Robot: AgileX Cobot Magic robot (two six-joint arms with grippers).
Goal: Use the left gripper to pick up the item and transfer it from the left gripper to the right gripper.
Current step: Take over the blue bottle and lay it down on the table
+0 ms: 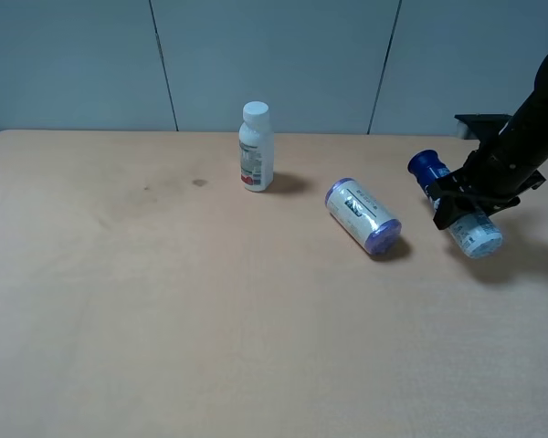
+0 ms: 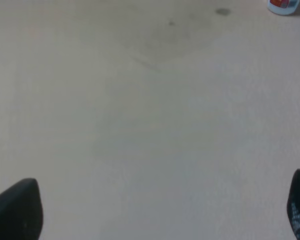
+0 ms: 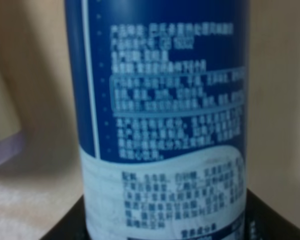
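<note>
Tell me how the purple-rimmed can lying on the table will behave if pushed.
The purple-rimmed can lies on its side, so a push across its round wall would probably set it rolling. Its smooth surface may be slippery to grasp. It looks rigid, unlikely to crush.

can [image 1: 363, 215] between small bottle [image 1: 256, 148] and item [image 1: 479, 235]

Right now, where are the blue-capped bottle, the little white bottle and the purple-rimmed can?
blue-capped bottle [image 1: 428, 168], exterior high view, on its cap.
little white bottle [image 1: 256, 157], exterior high view, on its body.
purple-rimmed can [image 1: 363, 216], exterior high view, on its side.
</note>
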